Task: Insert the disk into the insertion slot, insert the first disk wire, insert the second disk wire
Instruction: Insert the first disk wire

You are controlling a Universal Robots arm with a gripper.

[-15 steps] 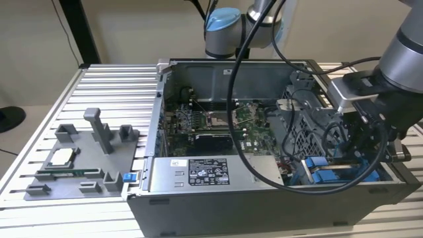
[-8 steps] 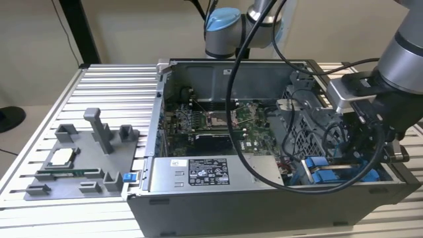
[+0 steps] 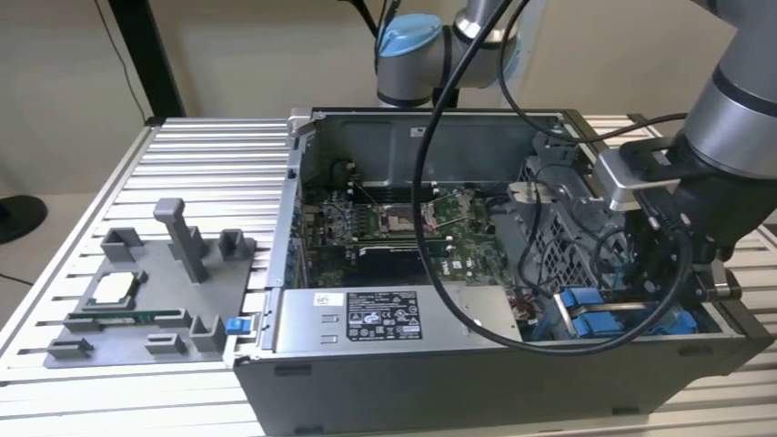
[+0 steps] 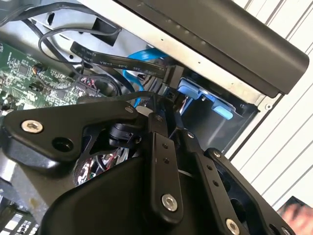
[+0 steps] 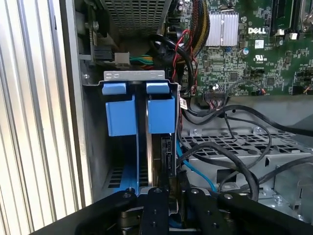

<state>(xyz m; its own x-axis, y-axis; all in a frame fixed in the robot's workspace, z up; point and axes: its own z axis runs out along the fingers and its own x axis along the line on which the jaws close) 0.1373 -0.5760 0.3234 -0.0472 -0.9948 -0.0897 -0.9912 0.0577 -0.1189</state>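
Note:
The disk [image 5: 160,115] stands edge-on in its bright blue carrier inside the insertion slot [image 5: 134,76], a grey metal bay in the case's front corner. In the exterior view its blue carrier [image 3: 585,300] sits low at the right of the open computer case. My gripper [image 5: 168,192] reaches down into that corner [image 3: 680,305], fingers drawn close around a black wire connector [image 5: 166,152] at the disk's edge. A blue disk wire [image 5: 195,171] curves away beside it. In the second wrist view the gripper [image 4: 159,111] sits under a flat black wire [image 4: 117,61] and a blue wire [image 4: 144,54].
A second blue carrier [image 5: 120,110] stands beside the disk. The silver power-supply box [image 3: 364,317] and the green motherboard [image 3: 401,228] fill the case. Loose black cables [image 5: 234,161] lie over the perforated cage. A grey fixture [image 3: 146,291] with parts rests on the slatted table at the exterior view's left.

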